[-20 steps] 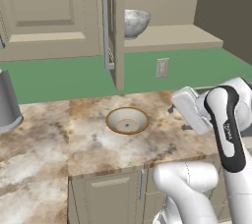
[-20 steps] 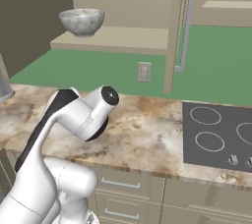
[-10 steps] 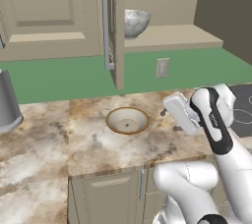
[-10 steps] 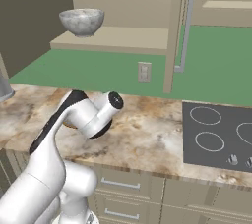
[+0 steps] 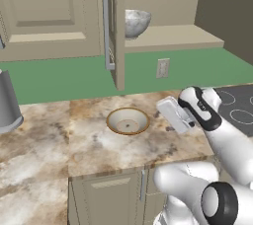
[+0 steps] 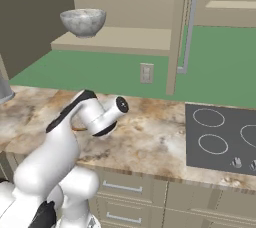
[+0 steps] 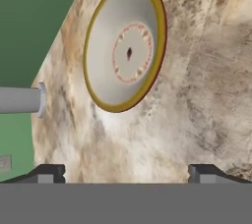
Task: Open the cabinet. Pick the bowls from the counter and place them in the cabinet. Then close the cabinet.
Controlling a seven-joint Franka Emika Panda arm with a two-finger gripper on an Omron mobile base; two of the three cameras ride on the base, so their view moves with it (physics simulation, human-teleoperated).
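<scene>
Leftward since earlier, our wide-open gripper nears the cream bowl; we should straddle its rim before closing.

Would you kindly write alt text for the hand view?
A cream bowl with an orange-brown rim sits on the marbled counter, ahead of the open gripper. A grey cylinder lies at the left edge by the green wall.

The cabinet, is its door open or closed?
Open. The cabinet door stands edge-on, and the grey bowl sits on its exposed shelf.
</scene>
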